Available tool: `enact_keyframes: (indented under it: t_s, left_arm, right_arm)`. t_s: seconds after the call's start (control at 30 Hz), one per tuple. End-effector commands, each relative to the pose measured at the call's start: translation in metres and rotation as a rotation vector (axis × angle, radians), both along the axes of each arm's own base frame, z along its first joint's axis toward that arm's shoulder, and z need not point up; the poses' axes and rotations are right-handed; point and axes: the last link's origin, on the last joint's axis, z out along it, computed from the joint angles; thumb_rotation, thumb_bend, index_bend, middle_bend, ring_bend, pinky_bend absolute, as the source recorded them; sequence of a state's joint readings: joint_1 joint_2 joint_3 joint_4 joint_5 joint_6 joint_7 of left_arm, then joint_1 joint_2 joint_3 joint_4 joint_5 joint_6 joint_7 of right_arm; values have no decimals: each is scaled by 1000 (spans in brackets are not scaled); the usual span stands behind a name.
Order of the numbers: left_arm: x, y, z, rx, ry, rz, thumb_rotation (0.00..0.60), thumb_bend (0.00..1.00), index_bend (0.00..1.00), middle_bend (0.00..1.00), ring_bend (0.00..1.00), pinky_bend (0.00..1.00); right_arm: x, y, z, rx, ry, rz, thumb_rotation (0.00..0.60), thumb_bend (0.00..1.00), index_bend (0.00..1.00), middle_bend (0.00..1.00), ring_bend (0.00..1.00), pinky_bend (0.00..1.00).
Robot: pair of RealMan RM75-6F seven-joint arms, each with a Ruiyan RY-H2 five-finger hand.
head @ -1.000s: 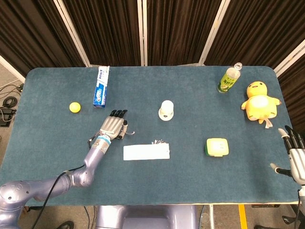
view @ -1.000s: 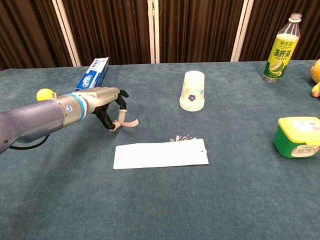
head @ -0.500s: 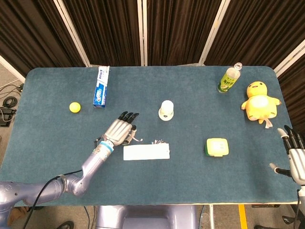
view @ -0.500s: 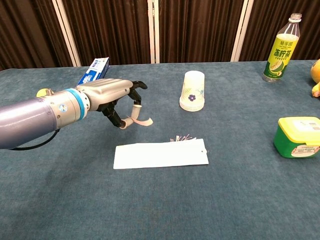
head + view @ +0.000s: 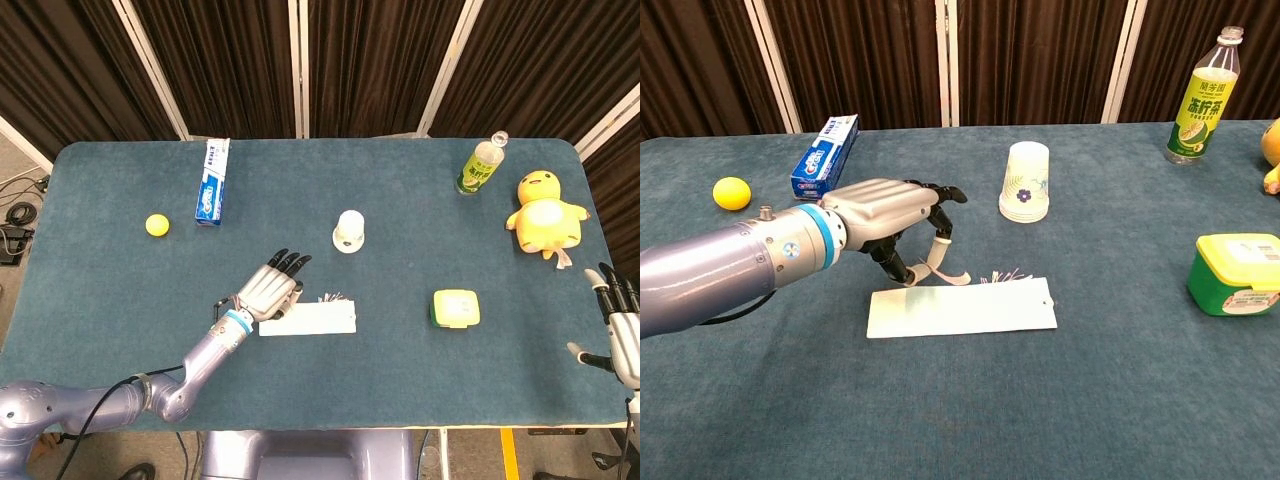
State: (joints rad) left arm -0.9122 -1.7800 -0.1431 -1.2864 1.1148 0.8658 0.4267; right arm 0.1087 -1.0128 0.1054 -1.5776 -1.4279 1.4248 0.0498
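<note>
My left hand [image 5: 902, 213] hovers just above the left end of the flat white paper packet [image 5: 960, 309], fingers curved down, and I see a thin pale strip [image 5: 940, 275] pinched in them. The packet lies flat in the table centre, w/ a white paper cup [image 5: 1026, 181] behind it. Blue toothpaste box [image 5: 825, 156] and yellow ball [image 5: 730, 193] are further left. My right hand [image 5: 620, 330] is at the table's right edge, fingers spread, holding nothing.

toothpaste box [image 5: 211, 181]: you see it far left
ball [image 5: 156, 224]: yellow, left
cup stack [image 5: 348, 231]: middle
bottle [image 5: 479, 166]: far right
duck toy [image 5: 545, 211]: right
green-yellow box [image 5: 455, 308]: near right
</note>
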Motion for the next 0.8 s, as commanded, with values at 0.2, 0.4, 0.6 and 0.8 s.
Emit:
enact_keyframes:
  t_s: [0.2,0.4,0.6,0.8]
  left_arm:
    - [4,0,-10,10,34,4,600,449,611,0,0,0]
    - [1,-3,-12,-26,62,29,600,148,262,0,0,0]
    - [3,-2,0,-10,48,37,600,49,155,0,0,0]
    - [5,2,21,37,-13,44,600,51,130,0,0,0]
  right_arm:
    - [-1,0,1,-3,-3,-4,600,0,19,0,0,0]
    - [-1,0,1,-2,-3,-3,600,0,19,0,0,0]
    - [-1,0,0,-2,-2,-1,600,0,19,0,0,0]
    - [0,0,0,-1,1,1,600,0,19,0,0,0]
